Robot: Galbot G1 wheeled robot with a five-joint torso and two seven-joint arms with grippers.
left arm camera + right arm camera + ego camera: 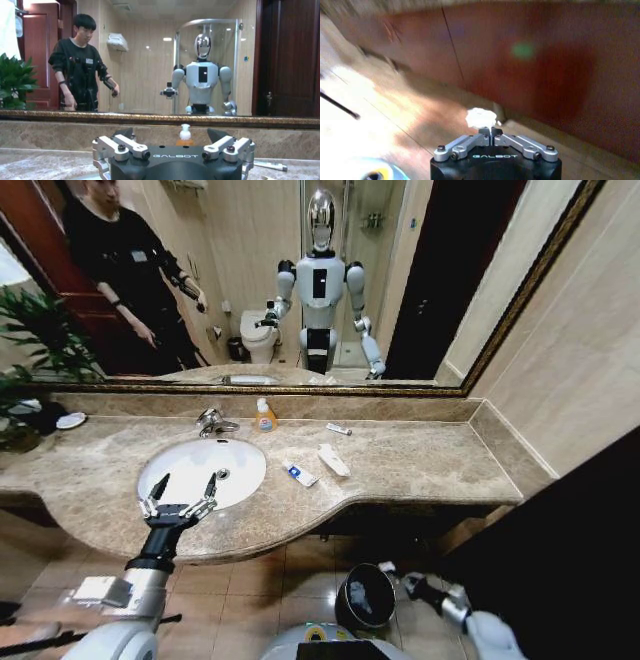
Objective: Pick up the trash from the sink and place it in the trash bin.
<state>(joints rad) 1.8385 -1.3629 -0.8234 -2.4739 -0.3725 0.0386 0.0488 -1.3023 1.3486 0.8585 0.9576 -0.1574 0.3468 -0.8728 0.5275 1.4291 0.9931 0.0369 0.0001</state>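
The white oval sink (240, 462) sits in the marble counter, and my left gripper (182, 492) hovers open over its front rim with nothing in it. In the left wrist view the left gripper (171, 135) faces the back wall. On the counter right of the basin lie a white-and-blue packet (298, 473), a flat white packet (333, 459) and a tiny white tube (338, 429). My right gripper (490, 131) is shut on a crumpled white tissue (480, 117). In the head view the right gripper (392, 573) is low, at the right rim of the black trash bin (362, 598).
An orange soap bottle (265, 416) and the chrome tap (213, 422) stand behind the basin. A potted plant (30, 350) and a small dish (70, 420) occupy the counter's far left. The bin stands on the tiled floor (300, 580) under the counter's front edge.
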